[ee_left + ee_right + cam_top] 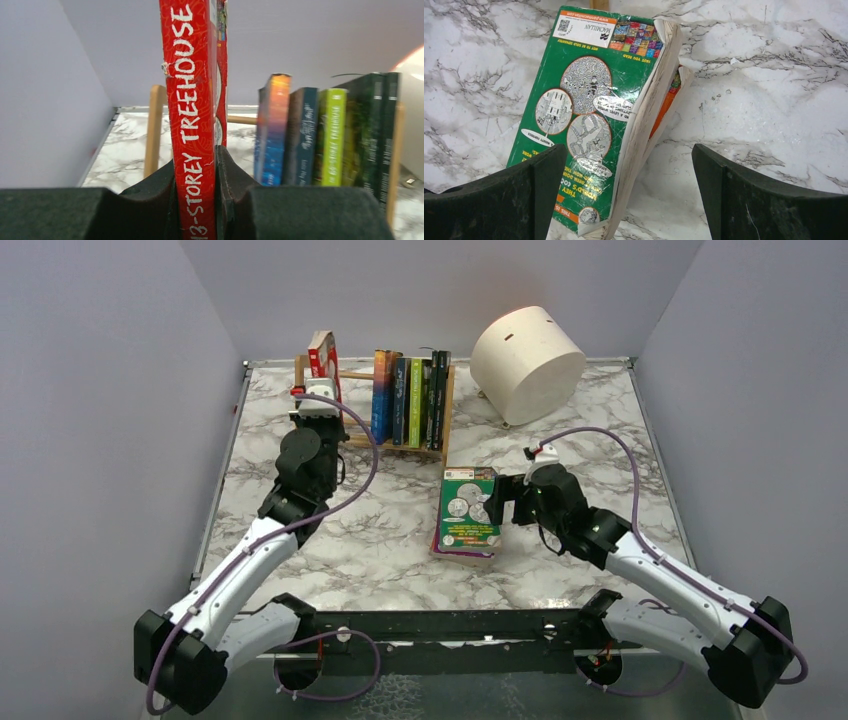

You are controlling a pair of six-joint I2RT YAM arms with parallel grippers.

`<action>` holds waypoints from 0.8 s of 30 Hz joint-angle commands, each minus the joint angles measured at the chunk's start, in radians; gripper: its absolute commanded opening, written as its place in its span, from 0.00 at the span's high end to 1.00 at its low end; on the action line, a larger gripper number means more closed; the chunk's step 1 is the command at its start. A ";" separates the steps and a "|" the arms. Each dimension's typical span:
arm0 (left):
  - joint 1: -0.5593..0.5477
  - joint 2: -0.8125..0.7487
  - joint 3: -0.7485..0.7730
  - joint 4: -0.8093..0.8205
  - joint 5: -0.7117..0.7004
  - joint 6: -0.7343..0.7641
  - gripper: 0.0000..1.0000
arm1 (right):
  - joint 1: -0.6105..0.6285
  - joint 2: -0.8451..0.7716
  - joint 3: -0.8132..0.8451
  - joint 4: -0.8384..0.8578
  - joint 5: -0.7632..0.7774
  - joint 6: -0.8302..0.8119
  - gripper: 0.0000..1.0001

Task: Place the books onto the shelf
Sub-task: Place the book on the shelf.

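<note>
Left wrist: left tool (197, 180) clamps red book (189, 75) upright; right wrist: right tool (629, 160) spread wide, empty.

Left pincer (196, 187) clamps upright red book (190, 100) beside shelf (154, 130)

Red paperback book (192, 125) in left gripper (196, 167): scuffed card spine. Green paperback book (584, 115) below right gripper (626, 165): glossy cover, frayed paper edges.

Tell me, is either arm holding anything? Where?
The left arm's fingers pinch the red paperback book across its covers, low at the spine. The right arm's fingers, open near the green-covered book, hold nothing.
</note>
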 commanded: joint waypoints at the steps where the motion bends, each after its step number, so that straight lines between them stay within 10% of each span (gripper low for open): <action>1: 0.119 0.082 0.047 0.136 0.172 0.020 1.00 | 0.004 -0.031 -0.018 0.003 0.010 0.003 0.05; 24: 0.323 0.478 0.103 0.317 0.579 -0.086 1.00 | 0.005 0.018 -0.022 0.030 0.028 -0.002 0.05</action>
